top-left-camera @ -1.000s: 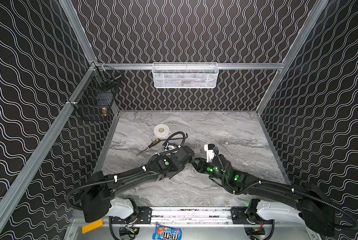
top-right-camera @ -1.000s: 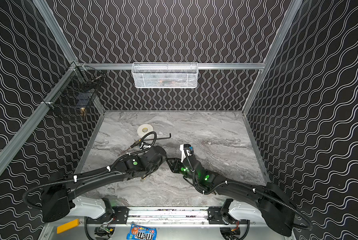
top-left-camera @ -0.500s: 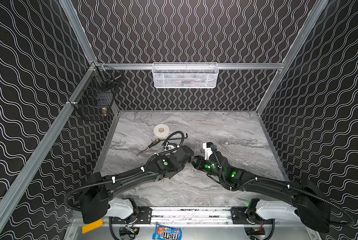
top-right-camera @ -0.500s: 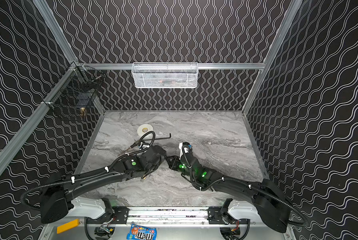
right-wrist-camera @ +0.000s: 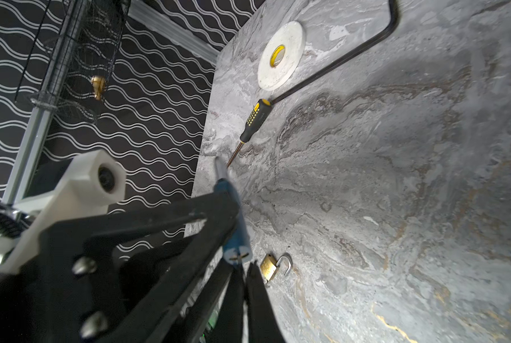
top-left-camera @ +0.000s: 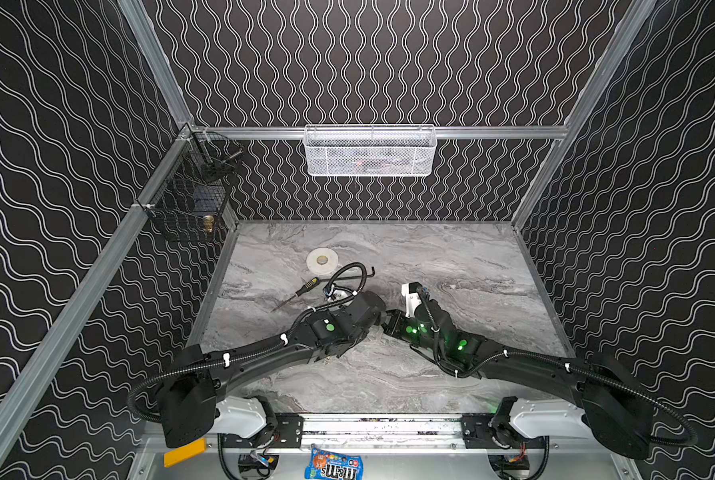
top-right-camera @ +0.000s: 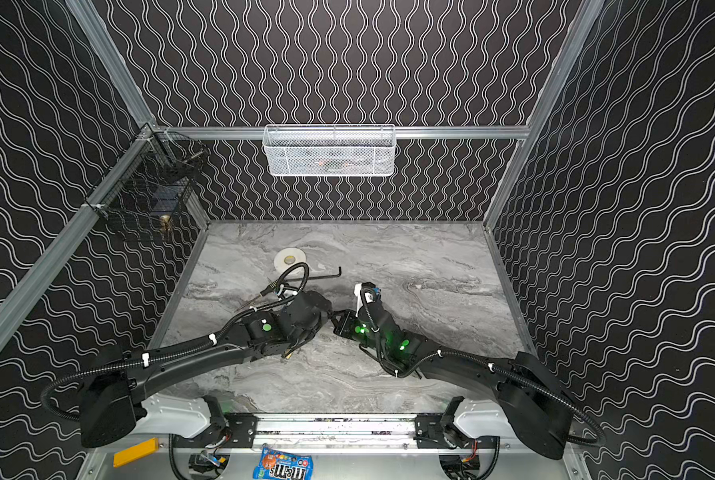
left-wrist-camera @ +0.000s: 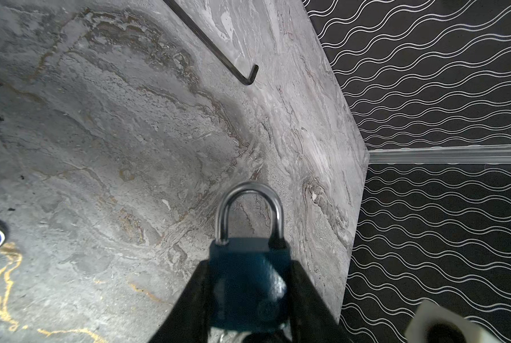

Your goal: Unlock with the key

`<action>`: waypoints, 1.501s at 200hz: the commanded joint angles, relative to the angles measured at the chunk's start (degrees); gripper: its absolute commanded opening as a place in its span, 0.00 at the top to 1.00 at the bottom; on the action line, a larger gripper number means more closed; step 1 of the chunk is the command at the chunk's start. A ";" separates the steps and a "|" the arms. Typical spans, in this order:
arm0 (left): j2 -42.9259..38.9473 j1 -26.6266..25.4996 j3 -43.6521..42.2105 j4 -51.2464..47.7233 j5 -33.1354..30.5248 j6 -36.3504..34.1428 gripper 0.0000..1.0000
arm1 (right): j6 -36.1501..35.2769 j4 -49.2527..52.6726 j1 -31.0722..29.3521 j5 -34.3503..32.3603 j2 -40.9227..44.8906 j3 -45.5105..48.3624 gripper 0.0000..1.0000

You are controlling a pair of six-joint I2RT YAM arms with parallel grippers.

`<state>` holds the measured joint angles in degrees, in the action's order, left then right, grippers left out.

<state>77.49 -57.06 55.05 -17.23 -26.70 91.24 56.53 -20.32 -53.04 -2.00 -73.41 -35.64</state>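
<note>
Overall, the marble table (top-left-camera: 451, 257) fills the floor of the booth, and both arms reach in low and meet over its middle. A white basket (top-left-camera: 370, 151) hangs on the back rail and a black basket (top-left-camera: 189, 195) on the left rail. A tape roll (top-left-camera: 322, 260) lies flat toward the back, with a hex key (right-wrist-camera: 331, 67) and a screwdriver (right-wrist-camera: 254, 118) near it.

The left gripper (left-wrist-camera: 248, 264) pinches the blue lock (left-wrist-camera: 248, 291) by its narrow sides, with the shackle closed and pointing away from the wrist. The right gripper (right-wrist-camera: 244, 268) meets the lock's bottom end, its fingers (right-wrist-camera: 260, 297) pressed together. A silver piece (right-wrist-camera: 239, 255) shows at that end, right at the tips. I cannot tell whether it is the key, or whether the fingers pinch it.

A brass lock (right-wrist-camera: 268, 267) lies on the table just beside them, its shackle open.
</note>
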 commanded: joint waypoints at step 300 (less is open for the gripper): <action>-4.61 -1.57 -4.06 14.50 1.76 8.42 1.00 | 26.41 -18.88 -2.86 -5.39 1.16 7.06 1.00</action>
<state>72.95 -57.89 50.24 -9.15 -27.55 97.51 79.83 -36.23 -55.44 -6.55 -72.51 -28.97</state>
